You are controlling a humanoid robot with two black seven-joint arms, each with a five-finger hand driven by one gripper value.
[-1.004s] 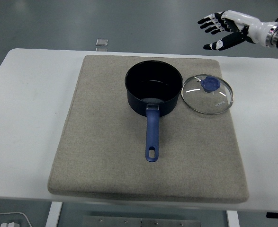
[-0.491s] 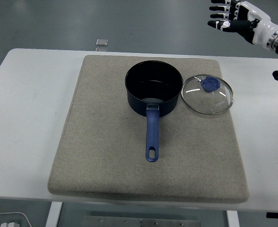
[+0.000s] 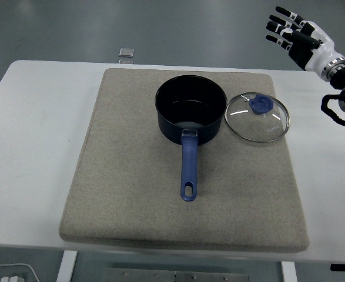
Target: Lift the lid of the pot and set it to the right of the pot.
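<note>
While my right hand hangs above the far right corner of the white table, its fingers are spread and it holds nothing. On the grey mat stands the dark blue pot, open, with its blue handle pointing toward the near edge. To its right, just beside its rim, the glass pot lid lies flat on the mat, the blue knob facing up.

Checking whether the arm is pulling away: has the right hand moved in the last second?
Yes. The right hand, open and empty, has swung rightward and away from the lid, toward the picture's right edge. The lid lies right of the pot.
</note>
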